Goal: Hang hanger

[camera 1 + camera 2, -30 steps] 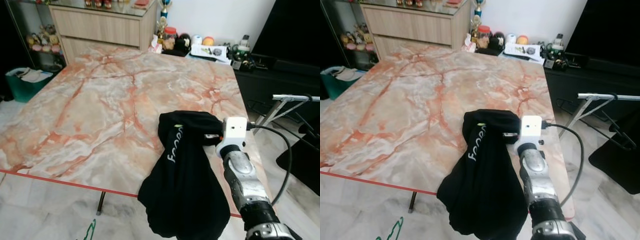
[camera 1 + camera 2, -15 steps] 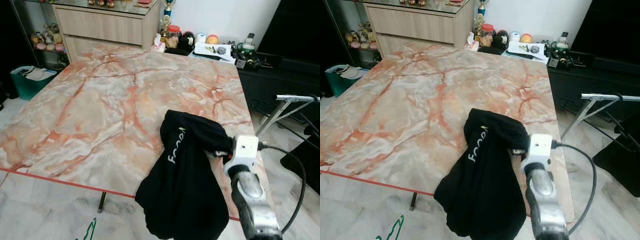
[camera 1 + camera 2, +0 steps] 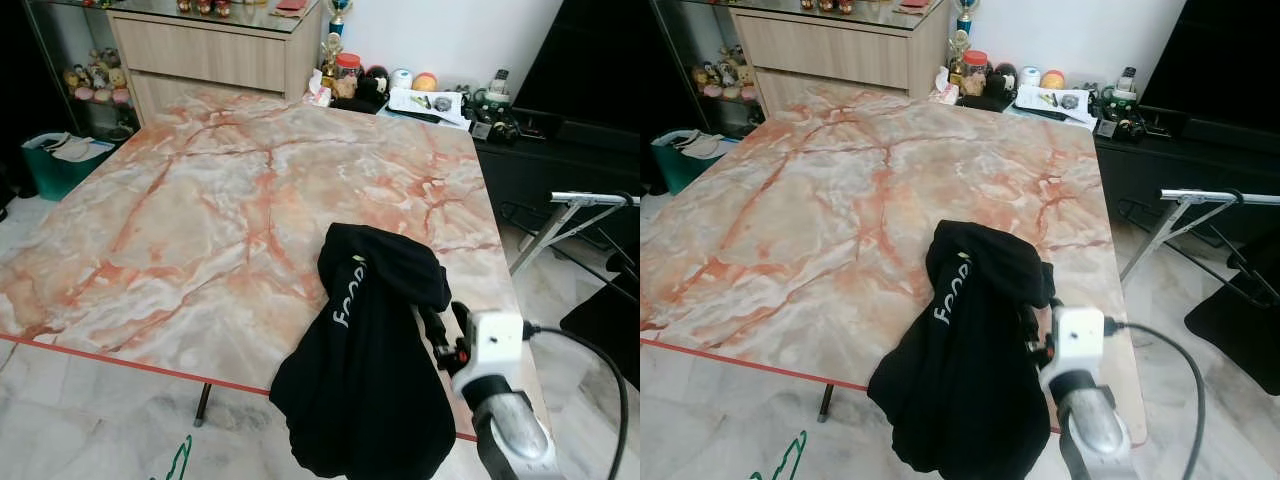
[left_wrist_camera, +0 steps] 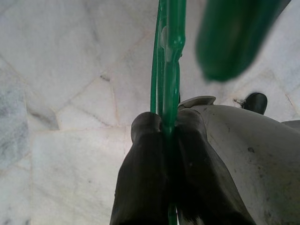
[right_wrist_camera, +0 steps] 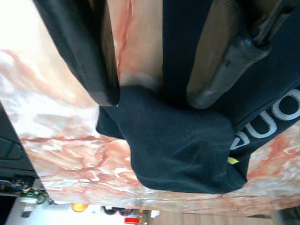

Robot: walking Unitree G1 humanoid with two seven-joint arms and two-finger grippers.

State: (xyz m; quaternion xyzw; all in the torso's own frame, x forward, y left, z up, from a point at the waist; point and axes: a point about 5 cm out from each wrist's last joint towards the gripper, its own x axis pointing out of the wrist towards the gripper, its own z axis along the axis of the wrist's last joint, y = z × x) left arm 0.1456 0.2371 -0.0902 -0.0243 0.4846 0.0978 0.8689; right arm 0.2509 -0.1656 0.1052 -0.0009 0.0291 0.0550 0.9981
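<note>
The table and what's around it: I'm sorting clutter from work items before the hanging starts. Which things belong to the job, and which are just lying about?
Job:
- green hanger, clamped in the left pincer
- black garment, draped over the marble table's edge
- right pincer, open at the garment
- metal rack

Lying about:
- jars and trinkets past the table
- teal bin
- wooden cabinet

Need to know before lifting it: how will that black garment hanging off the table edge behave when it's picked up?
Probably floppy: the black garment lies bunched on the marble table and droops over its edge. Likely light. It may slide off, since much of it overhangs. The right gripper, open, is at its folds.
</note>
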